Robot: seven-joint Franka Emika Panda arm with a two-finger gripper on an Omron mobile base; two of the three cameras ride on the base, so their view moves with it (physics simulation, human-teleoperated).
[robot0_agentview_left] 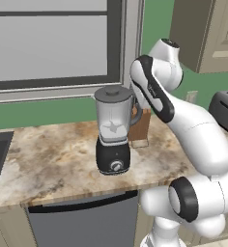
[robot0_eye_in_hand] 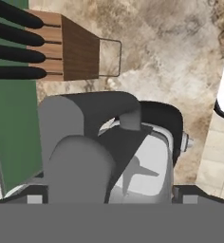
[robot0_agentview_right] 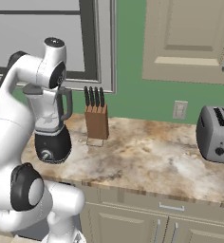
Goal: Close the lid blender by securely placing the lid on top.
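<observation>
- The lid sits on the mouth of the blender. In the left base view it looks level and centred, its small knob up. In the hand view it is a large grey blurred shape that covers only part of the jar, with the blades visible past its edge, so I cannot tell whether it is fully seated.
- The gripper hangs beside the top of the blender, on its handle side, and looks down on it. Only the finger tips show, at the bottom edge and set well apart. Whether they pinch the lid, I cannot tell.
- To do this step well, in my judgement: keep the lid flat, centre its rim over the jar's rim, press straight down along the jar's axis, then open and lift straight up so the disc is not dragged sideways.
- The blender's long axis is vertical, mouth up. Its silver dial faces the front edge of the counter, and its dark handle points toward the knife block.
- The knife block stands just beside the blender, on its handle side and slightly behind it.
- The toaster is well apart from the blender, beyond the knife block.
- A window is behind the blender.
</observation>
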